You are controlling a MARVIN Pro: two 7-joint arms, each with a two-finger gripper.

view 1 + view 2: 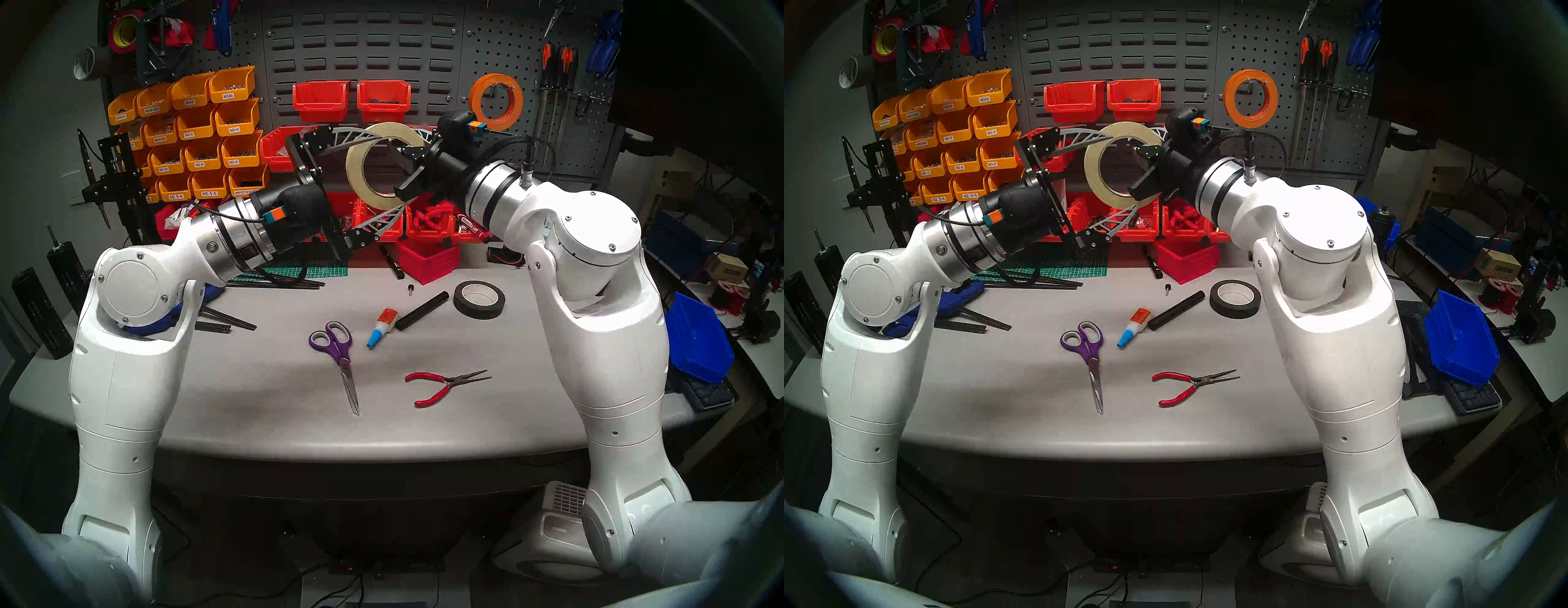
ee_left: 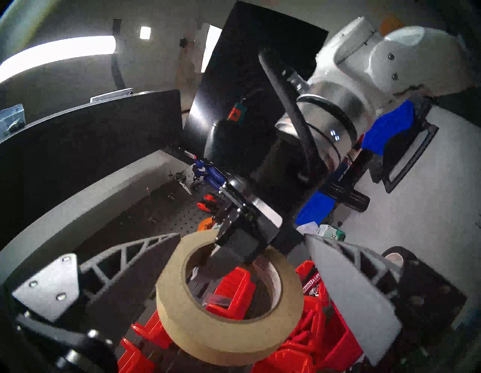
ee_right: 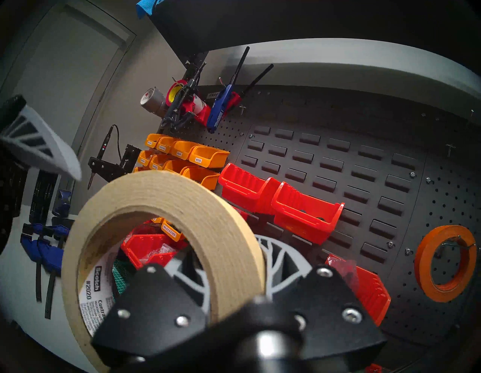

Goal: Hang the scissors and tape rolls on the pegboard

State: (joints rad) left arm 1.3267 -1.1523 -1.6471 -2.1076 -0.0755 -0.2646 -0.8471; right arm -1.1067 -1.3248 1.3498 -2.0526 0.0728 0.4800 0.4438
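At frame centre, the right gripper point(image 1: 418, 146) fingers clamp the cream masking tape roll point(image 1: 384, 163), partly hiding them; the left gripper point(image 1: 369, 178) fingers spread wide around it.

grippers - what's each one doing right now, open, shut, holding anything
Left gripper: open, its fingers spread either side of the cream tape roll, not gripping it.
Right gripper: shut on the cream tape roll, holding it up in front of the pegboard.
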